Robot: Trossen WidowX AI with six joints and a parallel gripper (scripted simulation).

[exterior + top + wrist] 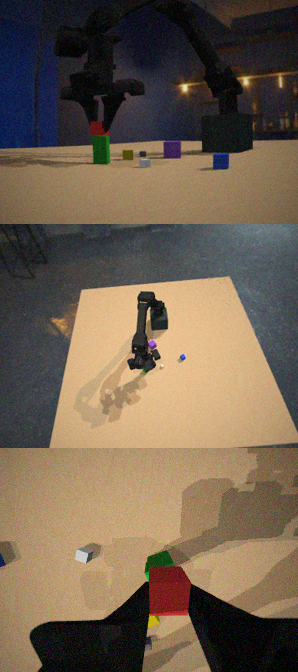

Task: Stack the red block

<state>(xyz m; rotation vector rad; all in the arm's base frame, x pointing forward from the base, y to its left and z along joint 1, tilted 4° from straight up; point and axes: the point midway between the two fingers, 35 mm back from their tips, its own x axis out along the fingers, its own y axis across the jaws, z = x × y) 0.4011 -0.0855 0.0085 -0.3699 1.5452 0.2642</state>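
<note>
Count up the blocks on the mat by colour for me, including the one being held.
Red: 1
Green: 1
Yellow: 1
Purple: 1
Blue: 1
White: 1
Dark grey: 1
Total: 7

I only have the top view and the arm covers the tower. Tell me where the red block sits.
Observer: The red block sits on top of the green tower in the exterior view, no gap visible.
Operator: Report the grip.
Observer: The end effector is shut on the red block, fingers on both sides.
Operator: Check alignment.
Observer: From the exterior view the red block sits slightly left of the tower's centre.
</note>
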